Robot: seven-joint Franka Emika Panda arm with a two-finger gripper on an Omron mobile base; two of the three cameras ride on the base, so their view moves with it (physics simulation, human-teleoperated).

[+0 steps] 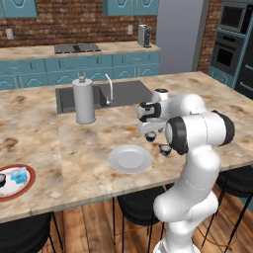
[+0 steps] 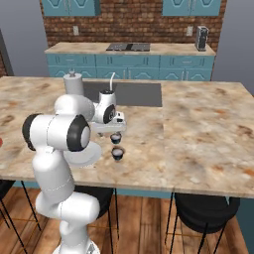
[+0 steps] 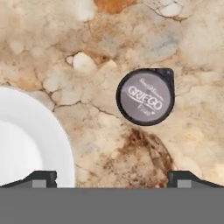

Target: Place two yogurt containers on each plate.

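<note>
Left base view, from left to right: the cream plate with the red-brown rim [image 1: 29,184] sits at the counter's near left edge, holding the light-blue boxy container [image 1: 20,175] and a dark cup [image 1: 2,180] cut by the frame edge. Farther along stands the tall grey cylinder [image 1: 84,101], just beside the sink [image 1: 123,94] with its faucet [image 1: 108,89]. The pale grey plate [image 1: 130,158] lies bare near the front edge. Right of it, two dark cups rest on the marble counter [image 1: 84,143]: one [image 1: 150,137] under the hand and another [image 1: 164,149] nearer the front, partly hidden by the arm's elbow. A coffee machine [image 1: 144,35] stands on the back counter.

Hand view looks straight down: the grey plate's rim [image 3: 52,131] curves in at the left, and a dark cup [image 3: 145,97] with a printed lid lies on the marble, apart from the plate.

The arm folds forward with the gripper [image 2: 115,130] pointing down over the cups. Its fingertips [image 3: 41,178] stand wide apart, holding nothing.
</note>
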